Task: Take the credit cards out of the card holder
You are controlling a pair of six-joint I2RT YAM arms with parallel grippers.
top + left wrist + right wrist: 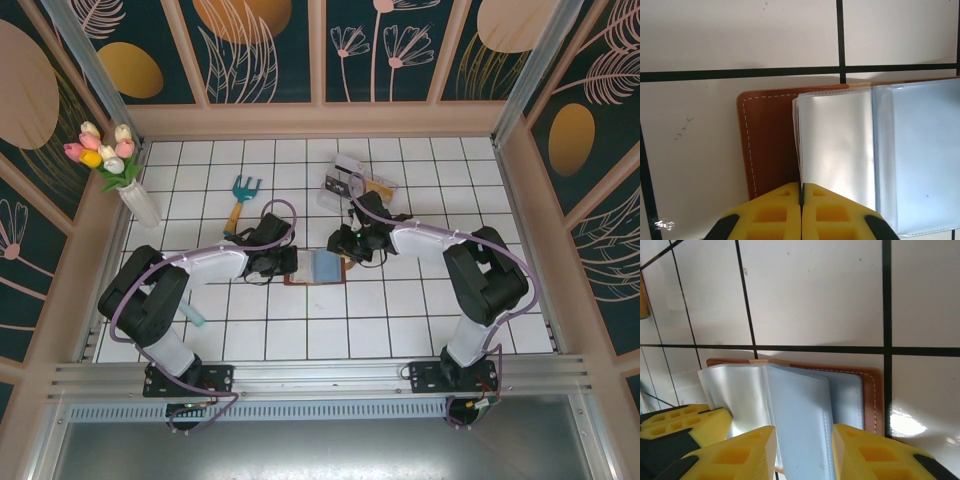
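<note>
Left gripper (801, 192): yellow pads with moulded square pockets, pressed flat together with no gap. Directly ahead of its fingertips lies the card holder (769, 145), open and flat on the white tiled table (740, 35). The pad seam lines up with the free edge of the clear sleeves (835, 145). Whether a sleeve edge is nipped in that seam cannot be confirmed. In my judgement this hand is placed to pin the holder so it does not slide while the other hand works. Right gripper (803, 440): jaws apart at a moderate width, clamping nothing, with one pad on each side of a raised blue-grey sleeve leaf (800, 405). That stance suits parting the leaves or reaching into a pocket. The holder's cover is smooth reddish-brown leather with rounded corners and pale stitching along the border. The sleeves are thin, glossy, translucent plastic, limp enough to fan upward. No card shows inside the sleeves in view. Beyond the right gripper and well apart from the holder, a yellowish card (380, 188) lies flat just beside a clear plastic box (347, 170). A dark rectangle at that box may be the second card, but it is too small to tell. Beyond the left gripper lies a teal-headed garden fork (243, 190), not involved.
</note>
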